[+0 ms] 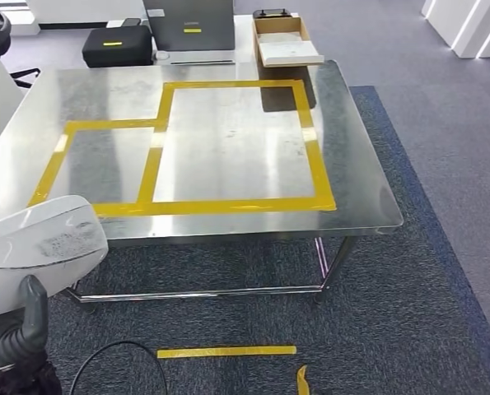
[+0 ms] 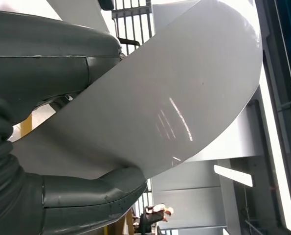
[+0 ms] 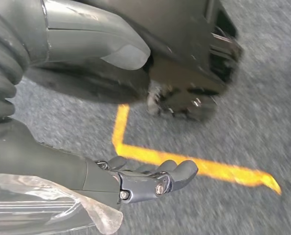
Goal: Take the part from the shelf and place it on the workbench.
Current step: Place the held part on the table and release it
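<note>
A white, curved, glossy part [image 1: 37, 239] sits at the lower left of the head view, in front of the workbench's near left corner and clear of its edge. My left hand [image 1: 18, 333] grips it from below. In the left wrist view the part [image 2: 166, 98] is clamped between the thick thumb and the fingers [image 2: 81, 196] of my left hand [image 2: 44, 73]. The workbench [image 1: 242, 148] is a shiny metal table marked with yellow tape rectangles [image 1: 230, 206]. My right hand [image 3: 136, 181] hangs over the carpet, its fingers stretched out and holding nothing.
Behind the workbench stand a black case [image 1: 116, 45], a grey laptop [image 1: 189, 25] and an open cardboard box [image 1: 286, 41]. On the dark carpet lie a yellow tape strip [image 1: 226, 351] and a black cable [image 1: 118, 354]. A person [image 2: 155, 215] is far off.
</note>
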Robot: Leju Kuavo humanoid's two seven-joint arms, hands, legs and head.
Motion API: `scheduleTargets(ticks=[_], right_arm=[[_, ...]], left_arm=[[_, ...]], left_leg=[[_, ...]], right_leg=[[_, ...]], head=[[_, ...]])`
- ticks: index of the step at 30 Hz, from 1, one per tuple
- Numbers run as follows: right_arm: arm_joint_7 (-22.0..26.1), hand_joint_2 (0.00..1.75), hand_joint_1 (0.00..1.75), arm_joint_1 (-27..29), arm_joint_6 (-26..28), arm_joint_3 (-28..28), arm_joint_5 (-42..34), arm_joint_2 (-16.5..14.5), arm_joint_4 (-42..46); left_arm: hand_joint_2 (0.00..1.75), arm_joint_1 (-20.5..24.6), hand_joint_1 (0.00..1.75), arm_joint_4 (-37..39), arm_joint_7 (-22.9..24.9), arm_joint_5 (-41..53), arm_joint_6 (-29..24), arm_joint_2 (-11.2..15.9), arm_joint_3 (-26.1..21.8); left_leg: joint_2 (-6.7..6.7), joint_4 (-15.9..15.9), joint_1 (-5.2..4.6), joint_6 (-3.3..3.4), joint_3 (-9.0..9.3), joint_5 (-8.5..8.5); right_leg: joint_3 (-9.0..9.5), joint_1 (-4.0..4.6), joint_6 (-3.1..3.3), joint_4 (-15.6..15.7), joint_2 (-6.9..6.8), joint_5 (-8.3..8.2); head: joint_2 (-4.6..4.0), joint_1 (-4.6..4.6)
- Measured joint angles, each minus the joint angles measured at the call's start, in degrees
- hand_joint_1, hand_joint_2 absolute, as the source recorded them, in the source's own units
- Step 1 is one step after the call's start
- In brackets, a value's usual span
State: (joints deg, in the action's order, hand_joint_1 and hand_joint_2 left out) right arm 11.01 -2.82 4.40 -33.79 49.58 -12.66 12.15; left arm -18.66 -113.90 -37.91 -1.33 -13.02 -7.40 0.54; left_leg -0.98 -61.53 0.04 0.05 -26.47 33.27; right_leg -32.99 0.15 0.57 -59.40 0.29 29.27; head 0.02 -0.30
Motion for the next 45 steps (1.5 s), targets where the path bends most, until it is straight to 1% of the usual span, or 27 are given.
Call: scheduleTargets(ticks=[2, 4, 5, 6, 7, 9, 11, 13, 15, 17, 19, 20, 21, 22, 24, 26, 29, 34, 35, 36, 38, 39, 40, 41, 43, 44, 45], right_arm=[[0.0, 1.75, 0.0, -0.2, 0.0, 0.0, 0.0, 0.0, 0.0], [0.0, 1.75, 0.0, -0.1, 0.0, 0.0, -0.1, -0.1, 0.0], [0.0, 1.75, 0.0, 0.0, 0.0, 0.0, -0.1, -0.1, 0.0], [0.0, 1.75, 0.0, 0.1, 0.0, 0.0, -0.1, -0.1, 0.0], [0.0, 1.75, 0.0, 0.2, 0.0, 0.0, -0.1, -0.2, 0.0], [0.0, 1.75, 0.0, 0.2, 0.0, -0.1, -0.1, -0.3, 0.0], [0.0, 1.75, 0.0, 0.2, 0.0, -0.1, -0.1, -0.4, -0.1], [0.2, 1.75, 0.0, 0.1, 0.0, -0.1, -0.1, -0.5, -0.1], [0.3, 1.75, 0.0, 0.1, 0.0, -0.1, -0.1, -0.5, -0.1], [0.4, 1.75, 0.0, -0.1, -0.1, -0.1, -0.1, -0.5, -0.1], [0.4, 1.75, 0.0, -0.2, -0.2, -0.1, -0.1, -0.5, -0.1], [0.4, 1.75, 0.0, -0.1, -0.2, -0.1, -0.1, -0.5, -0.1], [0.4, 1.75, 0.0, 0.0, -0.2, -0.1, -0.1, -0.5, -0.1], [0.4, 1.75, 0.0, 0.1, -0.2, -0.1, -0.1, -0.5, -0.1], [0.3, 1.75, 0.0, 0.2, -0.2, -0.1, -0.1, -0.5, -0.1], [0.3, 1.75, 0.0, 0.2, -0.2, -0.1, -0.1, -0.5, -0.1], [0.4, 1.75, 0.0, 0.1, -0.2, -0.1, -0.1, -0.5, -0.1], [0.3, 1.75, 0.0, 0.2, -0.2, -0.1, -0.1, -0.5, -0.1], [0.1, 1.75, 0.0, 0.0, -0.2, -0.1, -0.2, -0.6, -0.1], [-0.1, 1.75, 0.0, -0.1, -0.2, -0.1, -0.2, -0.6, 0.0], [-0.6, 1.75, 0.0, -0.4, -0.1, -0.1, -0.1, -0.7, 0.0], [-0.7, 1.75, 0.0, -0.4, -0.2, -0.1, -0.1, -0.7, 0.0], [-0.8, 1.75, 0.0, -0.4, -0.2, -0.1, -0.1, -0.7, 0.0], [-0.8, 1.75, 0.0, -0.4, -0.2, -0.1, 0.0, -0.8, 0.0], [-0.7, 1.75, 0.0, -0.3, -0.2, -0.1, 0.0, -0.8, 0.0], [-0.6, 1.75, 0.0, -0.4, -0.3, -0.1, 0.1, -0.8, 0.0], [-0.6, 1.75, 0.0, -0.4, -0.4, 0.0, 0.1, -0.8, 0.0]], left_arm=[[1.75, 0.1, 1.75, 0.0, 0.0, 0.2, 0.0, 0.0, 0.0], [1.75, 0.1, 1.75, 0.0, 0.0, 0.3, 0.0, 0.0, 0.0], [1.75, 0.0, 1.75, 0.0, 0.0, 0.3, 0.0, 0.0, 0.0], [1.75, 0.0, 1.75, 0.0, 0.0, 0.3, 0.0, 0.0, 0.0], [1.75, -0.1, 1.75, 0.0, 0.0, 0.3, 0.0, 0.0, 0.0], [1.75, -0.1, 1.75, 0.0, 0.0, 0.3, 0.0, 0.0, 0.0], [1.75, -0.2, 1.75, 0.0, 0.0, 0.3, 0.0, 0.0, 0.0], [1.75, -0.2, 1.75, 0.0, 0.0, 0.4, 0.0, 0.0, 0.0], [1.75, -0.3, 1.75, -0.1, 0.0, 0.4, 0.0, -0.1, -0.1], [1.75, -0.2, 1.75, -0.2, 0.0, 0.5, 0.0, -0.2, -0.1], [1.75, -0.1, 1.75, -0.2, 0.0, 0.5, 0.1, -0.3, -0.1], [1.75, -0.1, 1.75, -0.2, 0.0, 0.5, 0.1, -0.4, -0.1], [1.75, -0.1, 1.75, -0.2, 0.0, 0.5, 0.1, -0.4, -0.1], [1.75, -0.1, 1.75, -0.2, 0.0, 0.5, 0.1, -0.4, -0.1], [1.75, -0.1, 1.75, -0.2, 0.0, 0.5, 0.1, -0.4, -0.1], [1.75, -0.1, 1.75, -0.2, 0.0, 0.5, 0.1, -0.4, -0.1], [1.75, 0.0, 1.75, -0.2, 0.0, 0.6, 0.1, -0.4, -0.1], [1.75, 0.0, 1.75, -0.2, 0.0, 0.6, 0.1, -0.4, -0.1], [1.75, 0.1, 1.75, -0.2, 0.0, 0.6, 0.0, -0.4, -0.1], [1.75, 0.2, 1.75, -0.2, 0.0, 0.7, 0.0, -0.4, -0.1], [1.75, 0.3, 1.75, -0.2, 0.0, 1.4, -0.4, -0.4, -0.1], [1.75, 0.3, 1.75, -0.2, 0.0, 2.6, -1.0, -0.3, -0.1], [1.75, 0.4, 1.75, -0.2, 0.1, 4.8, -2.2, -0.2, -0.1], [1.75, 0.5, 1.75, -0.1, 0.4, 8.2, -4.2, -0.1, -0.1], [1.75, 0.9, 1.75, 0.4, 1.7, 18.6, -10.3, 0.7, -0.1], [1.75, 1.2, 1.75, 0.9, 2.8, 24.5, -13.8, 1.2, -0.1], [1.75, 1.5, 1.75, 1.5, 4.2, 30.4, -17.2, 1.8, -0.1]], left_leg=[[0.21, -5.1, 0.16, -0.56, -2.64, 1.97], [0.29, -11.1, 0.4, -1.07, -7.12, 5.12], [0.31, -12.4, 0.5, -1.21, -8.75, 6.18], [0.34, -12.1, 0.56, -1.26, -9.67, 6.12], [0.37, -10.1, 0.59, -1.27, -9.83, 4.65], [0.51, -4.0, 0.52, -1.03, -9.26, -1.28], [0.7, -0.4, 0.19, -0.35, -8.97, -4.31], [0.75, 0.3, 0.03, 0.6, -8.57, -4.25], [0.76, 1.3, 0.23, 1.38, -7.25, -4.7], [0.83, 2.1, 0.35, 1.98, -5.99, -4.36], [0.79, 2.2, 0.31, 2.35, -5.31, -3.66], [0.72, 2.2, 0.29, 2.41, -4.91, -3.19], [0.63, 2.2, 0.27, 2.4, -4.33, -2.67], [0.56, 2.2, 0.26, 2.34, -3.58, -2.07], [0.52, 2.3, 0.23, 2.1, -1.98, -0.71], [0.52, 2.3, 0.18, 1.57, -1.04, 0.4], [0.49, 2.6, 0.25, 0.9, -0.68, 0.98], [0.49, 2.4, 0.31, 0.64, -0.15, 0.69], [0.52, -1.1, 0.39, 0.17, -2.17, 0.19], [0.54, -5.0, 0.49, -0.33, -4.8, 0.46], [0.6, -12.8, 0.76, -1.27, -11.07, 2.69], [0.61, -12.8, 0.86, -1.4, -12.1, 4.0], [0.62, -11.4, 0.95, -1.48, -12.44, 3.79], [0.64, -8.8, 1.03, -1.54, -12.19, 1.93], [0.75, -2.4, 1.1, -1.45, -11.12, -3.96], [0.81, -0.3, 1.02, -1.23, -10.78, -5.89], [0.85, 0.6, 0.93, -0.93, -10.63, -6.99]], right_leg=[[1.14, -0.21, 0.38, 0.2, -0.13, 0.14], [1.74, -0.28, 0.48, 0.3, -0.11, 0.76], [2.05, -0.31, 0.43, 0.3, -0.07, 1.16], [2.5, -0.35, 0.35, 0.3, -0.01, 1.63], [3.09, -0.4, 0.21, 0.3, 0.06, 2.13], [4.29, -0.46, -0.26, 0.3, 0.15, 3.22], [4.73, -0.41, -0.97, 0.5, 0.17, 4.07], [5.19, -0.33, -1.77, 0.4, 0.14, 4.11], [5.09, -0.32, -2.38, -1.3, 0.05, 3.92], [1.95, -0.36, -2.84, -6.2, 0.01, 4.88], [-3.04, -0.36, -3.25, -12.5, 0.02, 7.39], [-5.09, -0.36, -3.33, -14.2, 0.01, 8.35], [-6.32, -0.36, -3.31, -14.3, 0.01, 8.38], [-6.65, -0.36, -3.18, -12.6, 0.01, 7.1], [-5.58, -0.33, -2.73, -6.3, -0.01, 1.65], [-4.72, -0.04, -2.13, -1.9, -0.2, -1.78], [-4.18, 0.34, -1.44, -1.2, -0.35, -2.38], [-3.84, 0.38, -1.12, -0.8, -0.34, -2.18], [-2.75, 0.16, -0.72, -0.1, -0.34, -1.9], [-1.48, -0.09, -0.34, 0.5, -0.34, -1.52], [1.22, -0.6, 0.15, 1.6, -0.28, -0.45], [1.96, -0.68, 0.07, 1.7, -0.2, 0.07], [2.71, -0.76, -0.06, 1.7, -0.1, 0.61], [3.49, -0.85, -0.26, 1.7, -0.03, 1.14], [4.46, -0.89, -0.94, 1.5, 0.12, 2.29], [4.58, -0.86, -1.37, 1.4, 0.13, 2.88], [4.63, -0.8, -1.79, 1.4, 0.16, 3.39]], head=[[0.0, -0.32], [0.01, -0.42], [0.01, -0.43], [0.01, -0.42], [0.01, -0.44], [0.01, -0.45], [0.01, -0.5], [0.01, -0.46], [0.01, -0.24], [0.01, 0.07], [0.01, 0.3], [0.01, 0.35], [0.01, 0.41], [0.01, 0.43], [0.01, 0.43], [0.01, 0.3], [0.01, 0.08], [0.01, 0.11], [0.01, 0.08], [0.01, 0.02], [0.01, -0.14], [0.01, -0.15], [0.01, -0.15], [0.01, -0.16], [0.01, -0.18], [0.01, -0.18], [0.01, -0.21]])
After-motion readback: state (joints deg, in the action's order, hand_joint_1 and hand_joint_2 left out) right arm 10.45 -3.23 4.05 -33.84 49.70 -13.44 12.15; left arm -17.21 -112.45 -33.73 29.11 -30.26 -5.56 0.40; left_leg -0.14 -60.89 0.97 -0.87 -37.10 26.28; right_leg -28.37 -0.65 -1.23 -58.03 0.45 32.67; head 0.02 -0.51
